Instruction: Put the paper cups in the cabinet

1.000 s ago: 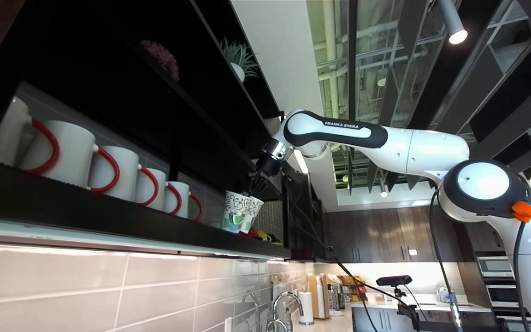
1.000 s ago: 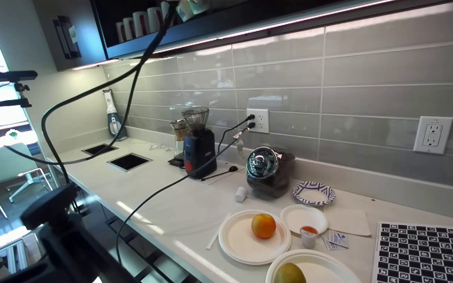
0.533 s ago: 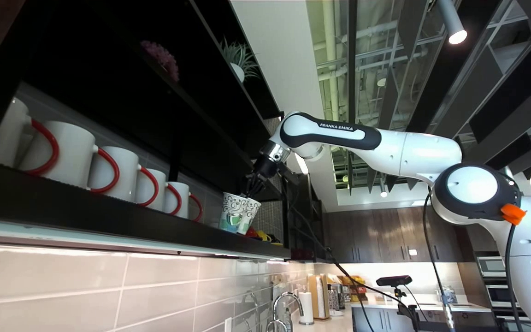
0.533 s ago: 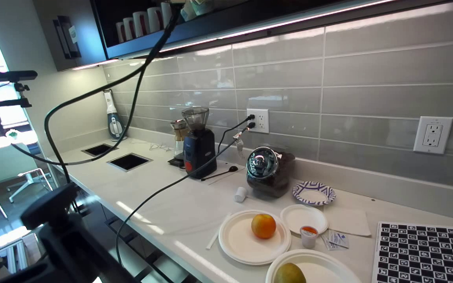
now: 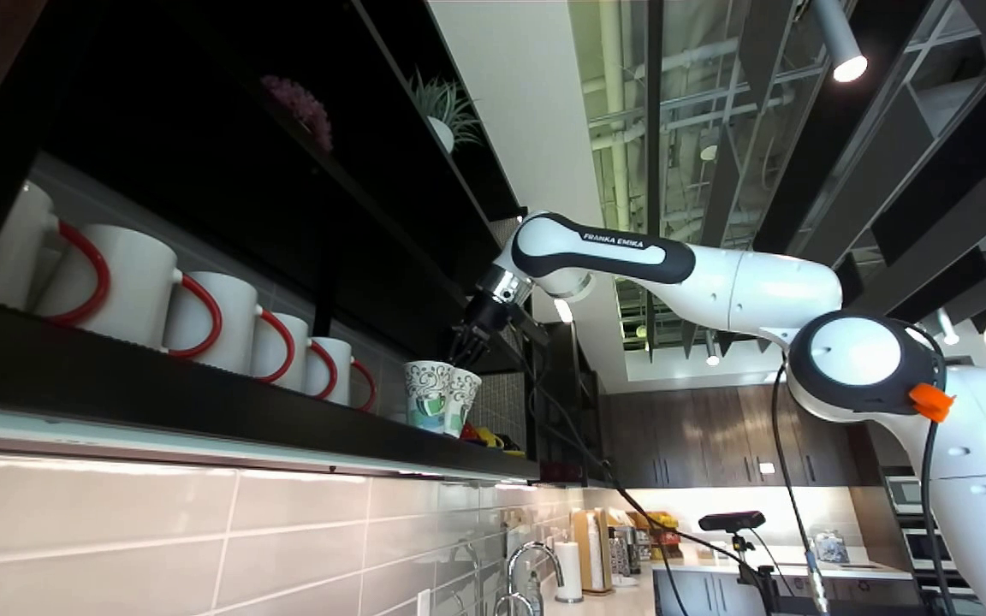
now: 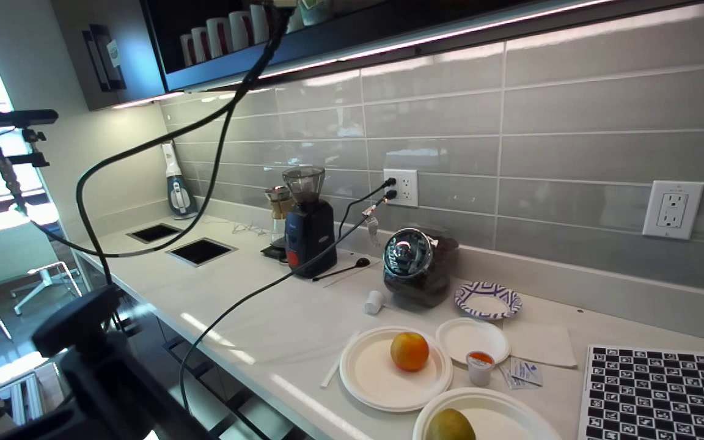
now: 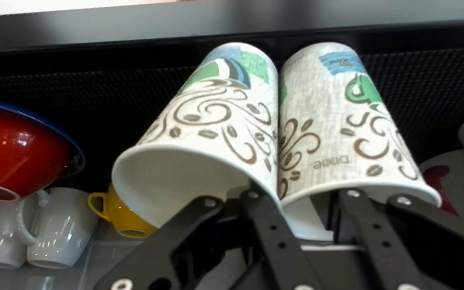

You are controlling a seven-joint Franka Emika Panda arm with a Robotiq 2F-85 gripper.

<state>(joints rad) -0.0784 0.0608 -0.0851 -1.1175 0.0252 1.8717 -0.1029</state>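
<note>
Two paper cups with green-teal print stand side by side, touching, on the black cabinet's [image 5: 202,400] lower shelf. In an exterior view they are a left cup [image 5: 429,395] and a right cup [image 5: 461,400]. The wrist view shows a left cup [image 7: 224,108] and a right cup [image 7: 332,117] with their mouths toward me. My gripper [image 7: 298,197] has its fingers apart, one at each cup's mouth. Their tips are partly hidden inside. From outside, the gripper [image 5: 467,351] hangs over the cups' rims. In an exterior view one cup [image 6: 316,11] is cut off at the top, the other mostly behind the cable.
White mugs with red handles [image 5: 210,321] stand along the same shelf. On the other side are a red bowl [image 7: 18,149], a yellow cup [image 7: 127,217] and white mugs [image 7: 59,225]. The upper shelf is above the gripper. A black cable [image 6: 230,104] hangs from the arm.
The tilted cups have come upright on the shelf and shifted slightly left in an exterior view. My gripper and arm have moved slightly left with them.
</note>
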